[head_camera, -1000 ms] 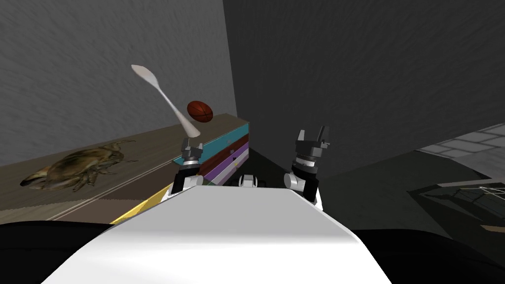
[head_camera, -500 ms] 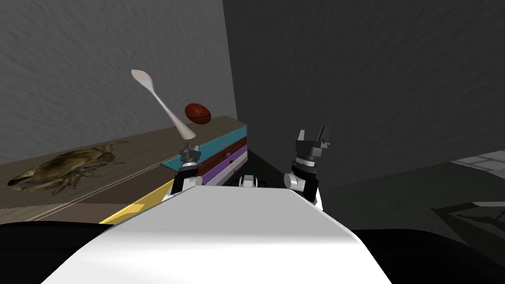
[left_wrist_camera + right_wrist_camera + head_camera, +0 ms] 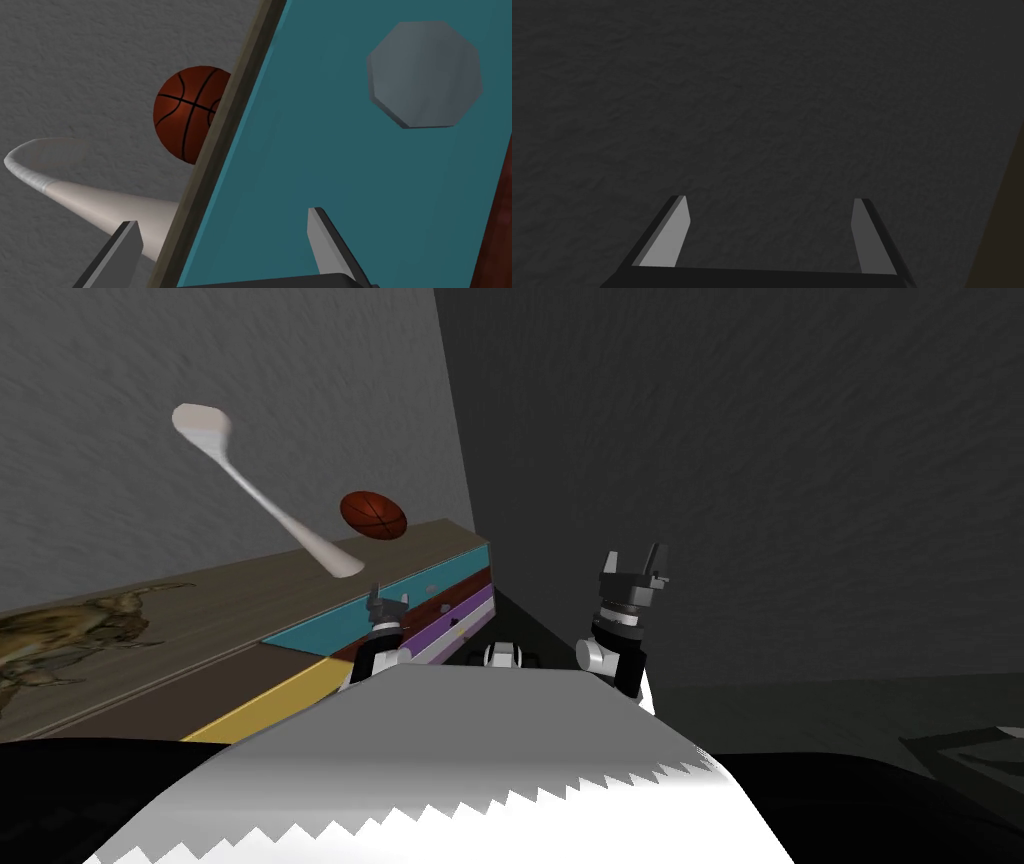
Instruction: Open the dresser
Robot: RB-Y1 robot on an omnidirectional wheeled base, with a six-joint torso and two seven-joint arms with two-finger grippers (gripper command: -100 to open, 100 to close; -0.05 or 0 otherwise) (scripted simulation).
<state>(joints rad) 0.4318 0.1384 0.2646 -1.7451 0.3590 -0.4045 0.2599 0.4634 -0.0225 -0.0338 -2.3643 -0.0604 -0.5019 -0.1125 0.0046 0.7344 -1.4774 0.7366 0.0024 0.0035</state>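
The dresser (image 3: pixel 250 608) runs along the left wall, its drawer fronts teal, brown, purple and yellow. My left gripper (image 3: pixel 386 603) is open, close in front of the teal drawer front (image 3: pixel 320 165). That drawer's grey octagonal knob (image 3: pixel 425 75) lies ahead of the fingers and off to one side, not between them. One finger (image 3: pixel 125 247) stands past the dresser's top edge, the other finger (image 3: pixel 325 245) before the teal front. My right gripper (image 3: pixel 632 568) is held up to the right, open and holding nothing, with its fingers (image 3: pixel 672 235) apart.
On the dresser top rest a basketball (image 3: pixel 373 513), a long pale spoon-like object (image 3: pixel 260 498) and a brown crab figure (image 3: pixel 60 628). Grey walls meet in a corner just behind the dresser's far end. Dark floor lies to the right.
The whole head view has shifted: the dresser and its objects slid left and the dresser looms closer. My left gripper sits nearer the teal drawer. The right arm has kept its pose.
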